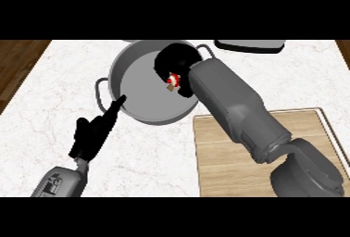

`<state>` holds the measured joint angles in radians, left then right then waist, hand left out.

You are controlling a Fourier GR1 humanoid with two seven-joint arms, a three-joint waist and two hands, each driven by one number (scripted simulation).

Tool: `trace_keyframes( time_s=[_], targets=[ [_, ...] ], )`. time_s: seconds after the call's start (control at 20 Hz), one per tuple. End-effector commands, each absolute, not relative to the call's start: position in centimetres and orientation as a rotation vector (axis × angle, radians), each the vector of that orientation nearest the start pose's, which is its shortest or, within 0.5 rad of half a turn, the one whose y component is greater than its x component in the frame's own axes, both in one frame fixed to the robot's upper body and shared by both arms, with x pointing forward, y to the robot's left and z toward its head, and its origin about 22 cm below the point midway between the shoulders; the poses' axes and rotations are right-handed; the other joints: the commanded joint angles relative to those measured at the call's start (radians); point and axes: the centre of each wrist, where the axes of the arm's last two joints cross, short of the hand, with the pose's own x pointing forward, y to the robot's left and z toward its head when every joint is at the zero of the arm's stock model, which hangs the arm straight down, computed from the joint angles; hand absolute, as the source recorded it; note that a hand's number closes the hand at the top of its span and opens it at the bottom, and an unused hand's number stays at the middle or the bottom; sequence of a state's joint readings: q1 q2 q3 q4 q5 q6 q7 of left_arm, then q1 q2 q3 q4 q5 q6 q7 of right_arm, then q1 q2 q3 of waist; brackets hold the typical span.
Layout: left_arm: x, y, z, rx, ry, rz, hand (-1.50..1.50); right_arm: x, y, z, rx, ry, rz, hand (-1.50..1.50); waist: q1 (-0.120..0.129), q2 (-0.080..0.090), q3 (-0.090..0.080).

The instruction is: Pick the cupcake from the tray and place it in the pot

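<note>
A grey pot (140,99) with two side handles stands on the marble counter at the upper middle. My right hand (175,60) hangs over the pot's right half, fingers curled round the cupcake (173,82), of which only a red and white top and a brown base show below the palm. The grey right forearm (229,104) crosses from the lower right and hides part of the wooden tray (219,162). My left hand (96,129) rests open at the lower left, fingers straight and pointing toward the pot's left rim, the tips overlapping it.
The wooden tray lies at the lower right of the counter. A light grey, flat object (249,45) sits at the top right edge. Brown wooden floor (17,65) shows beyond the counter's left side.
</note>
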<state>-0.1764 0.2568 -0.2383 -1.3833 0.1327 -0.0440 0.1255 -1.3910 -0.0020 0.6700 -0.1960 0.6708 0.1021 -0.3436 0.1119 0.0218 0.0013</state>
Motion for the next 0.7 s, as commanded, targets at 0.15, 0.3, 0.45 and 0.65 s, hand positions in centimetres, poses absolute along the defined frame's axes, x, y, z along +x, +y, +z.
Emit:
trace_keyframes(
  time_s=[0.15,0.3,0.45,0.65],
  targets=[
    [27.4,21.7,-1.1,-0.125,-1.312,-0.384,0.00,42.9,-2.6,10.2,-0.370,-1.398,1.961,-1.50,0.017,0.012,-0.003],
    [27.7,20.4,-1.1,-0.140,-1.315,-0.411,0.00,42.6,-2.4,10.6,-0.137,-1.604,1.702,-1.50,0.019,0.017,-0.002],
    [27.5,20.7,-0.9,-0.128,-1.312,-0.389,0.00,42.8,-3.3,10.5,0.042,-1.734,1.441,-1.50,0.013,0.015,0.001],
    [27.5,20.9,-1.1,-0.132,-1.323,-0.380,0.00,43.3,-3.9,11.7,0.182,-1.788,1.092,-1.50,0.009,0.010,-0.001]
  ],
)
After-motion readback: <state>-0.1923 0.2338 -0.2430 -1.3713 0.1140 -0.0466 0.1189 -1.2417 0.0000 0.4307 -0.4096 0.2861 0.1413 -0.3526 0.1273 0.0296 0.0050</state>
